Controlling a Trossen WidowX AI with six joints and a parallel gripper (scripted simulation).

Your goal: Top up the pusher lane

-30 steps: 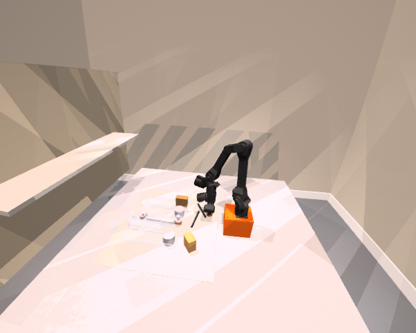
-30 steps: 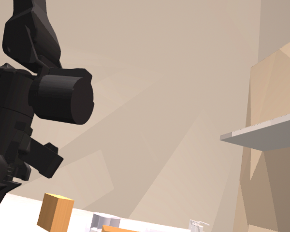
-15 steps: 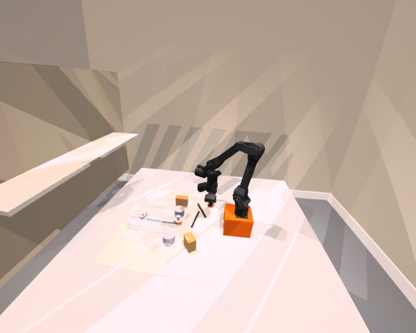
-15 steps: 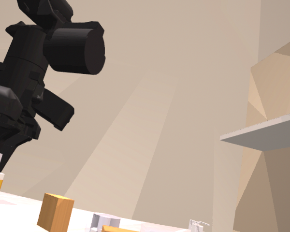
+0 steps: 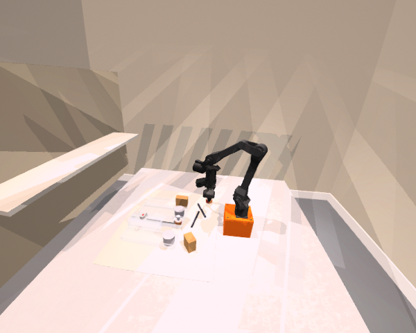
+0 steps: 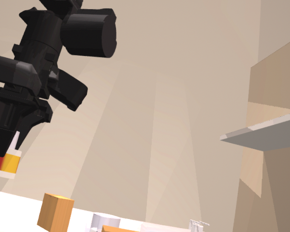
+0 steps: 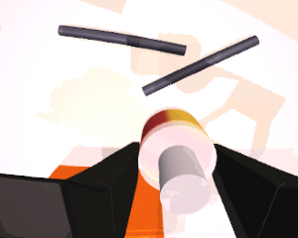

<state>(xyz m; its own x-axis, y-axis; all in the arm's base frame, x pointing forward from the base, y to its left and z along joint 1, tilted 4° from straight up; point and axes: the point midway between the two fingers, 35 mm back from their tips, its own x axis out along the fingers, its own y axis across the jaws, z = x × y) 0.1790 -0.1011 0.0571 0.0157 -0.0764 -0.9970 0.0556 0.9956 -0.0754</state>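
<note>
Pale table (image 5: pixel 308 286) lay below; the gripper (image 7: pixel 177 159) pinched the red-and-yellow banded jar (image 6: pixel 6 163) near its lidded top, lifted clear. Probably light, rigid and slick, best gripped round its body.

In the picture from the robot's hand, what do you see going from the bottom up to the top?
Orange base → jar held in the gripper → slanted dark rod → the other dark rod

Non-task items: two dark rods (image 7: pixel 121 39) (image 7: pixel 201 65) lying apart in a shallow V; two tan wooden blocks (image 5: pixel 182 199) (image 5: pixel 189 241); wall shelf (image 5: pixel 54 167) at 9 o'clock.
</note>
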